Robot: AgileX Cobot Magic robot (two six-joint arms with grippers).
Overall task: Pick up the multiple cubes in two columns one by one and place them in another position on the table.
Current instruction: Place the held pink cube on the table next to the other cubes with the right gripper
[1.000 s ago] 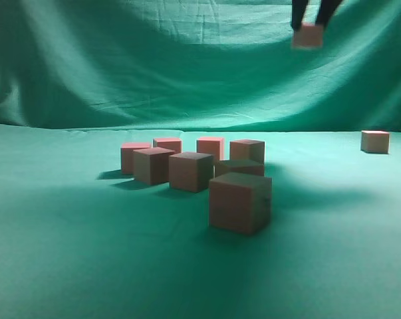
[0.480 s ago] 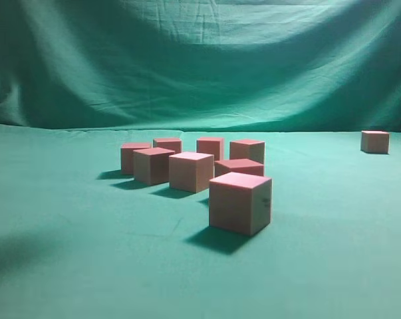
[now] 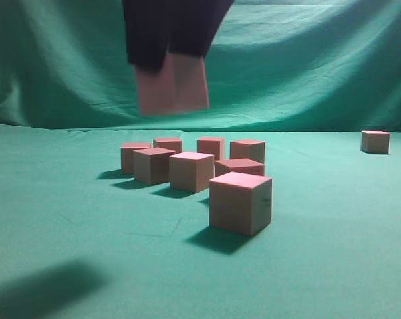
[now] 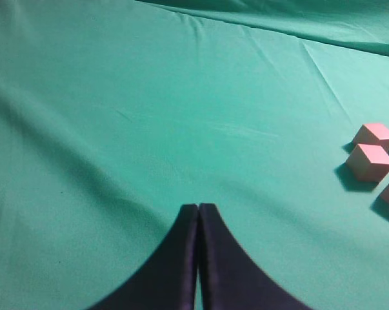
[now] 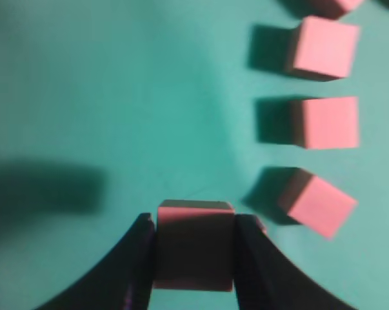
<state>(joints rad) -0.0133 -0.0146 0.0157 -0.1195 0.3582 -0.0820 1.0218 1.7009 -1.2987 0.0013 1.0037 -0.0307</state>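
Right gripper (image 5: 194, 248) clamps a pink foam cube (image 5: 194, 244) aloft at 12 o'clock above the pink cube cluster (image 3: 193, 169) — approx. eight cubes placed, one lone pink cube (image 3: 375, 141) at 3 o'clock still to be picked up — left gripper (image 4: 198, 213) pinched closed, empty.

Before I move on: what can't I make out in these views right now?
- Exterior view: right pincer and carried cube are motion-blurred, arm cut off by the top edge.
- Right wrist view: the cube's underside is hidden.
- Left wrist view: left pincer shut; cubes cropped at the right edge.
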